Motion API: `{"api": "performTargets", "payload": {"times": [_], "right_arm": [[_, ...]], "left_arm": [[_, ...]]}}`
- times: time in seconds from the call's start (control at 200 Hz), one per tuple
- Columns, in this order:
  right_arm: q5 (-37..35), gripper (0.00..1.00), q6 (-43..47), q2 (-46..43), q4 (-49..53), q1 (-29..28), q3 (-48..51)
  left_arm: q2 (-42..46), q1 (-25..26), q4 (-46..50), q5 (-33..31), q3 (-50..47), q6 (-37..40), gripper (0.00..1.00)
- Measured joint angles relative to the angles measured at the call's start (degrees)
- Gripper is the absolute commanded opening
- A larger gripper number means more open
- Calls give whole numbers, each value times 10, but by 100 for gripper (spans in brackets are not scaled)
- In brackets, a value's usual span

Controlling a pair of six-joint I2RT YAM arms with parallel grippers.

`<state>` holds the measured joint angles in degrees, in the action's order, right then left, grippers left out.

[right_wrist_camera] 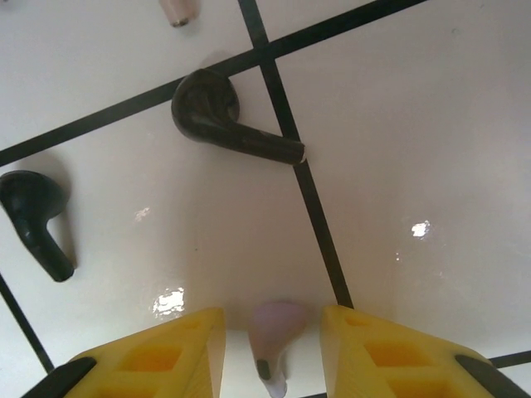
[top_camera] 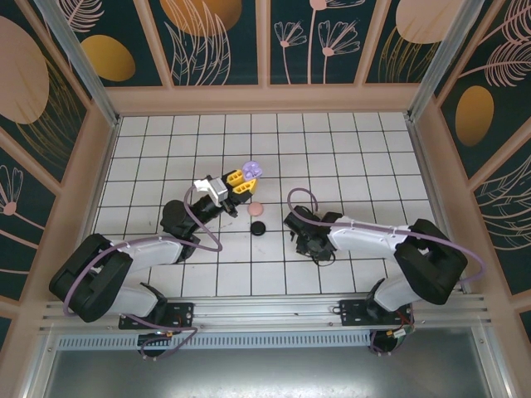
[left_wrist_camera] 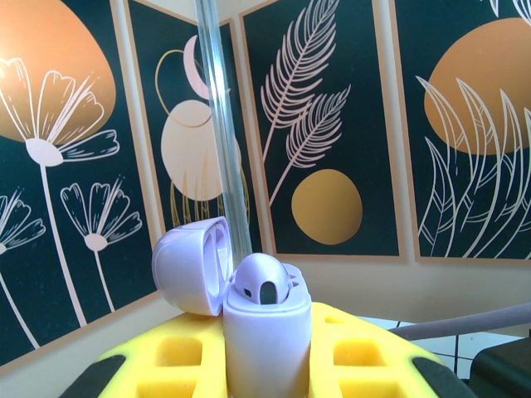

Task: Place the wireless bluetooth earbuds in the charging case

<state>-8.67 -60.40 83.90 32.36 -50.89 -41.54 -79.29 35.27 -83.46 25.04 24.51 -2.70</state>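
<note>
My left gripper [top_camera: 241, 180] is shut on the lilac charging case [left_wrist_camera: 267, 340] and holds it upright above the table. The case lid [left_wrist_camera: 192, 264] hangs open to the left. One lilac earbud [left_wrist_camera: 264, 286] sits in the case's top. My right gripper [right_wrist_camera: 271, 313] is down at the table and open, a yellow finger [right_wrist_camera: 178, 348] on either side of a second lilac earbud [right_wrist_camera: 274, 340] with a gap on both sides. Two black earbuds [right_wrist_camera: 228, 124] [right_wrist_camera: 37, 215] lie on the tiles beyond it. A pale pink earbud [right_wrist_camera: 178, 8] shows at the top edge.
A round pink case [top_camera: 256, 210] and a round black case [top_camera: 258, 225] lie on the white tiled table [top_camera: 348, 166] between the two arms. The right gripper [top_camera: 315, 246] stands to their right. Patterned walls enclose the table on three sides.
</note>
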Motion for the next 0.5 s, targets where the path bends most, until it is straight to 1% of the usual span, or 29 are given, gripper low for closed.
{"api": "performTargets", "payload": {"times": [0.305,0.5], "right_arm": [[-10,33,3,17,0,0,-12],[-10,30,5,19,0,0,-13]], "left_arm": [[0,0,-1,0,-1,-4,0],[0,0,-1,0,-2,-4,0]]}}
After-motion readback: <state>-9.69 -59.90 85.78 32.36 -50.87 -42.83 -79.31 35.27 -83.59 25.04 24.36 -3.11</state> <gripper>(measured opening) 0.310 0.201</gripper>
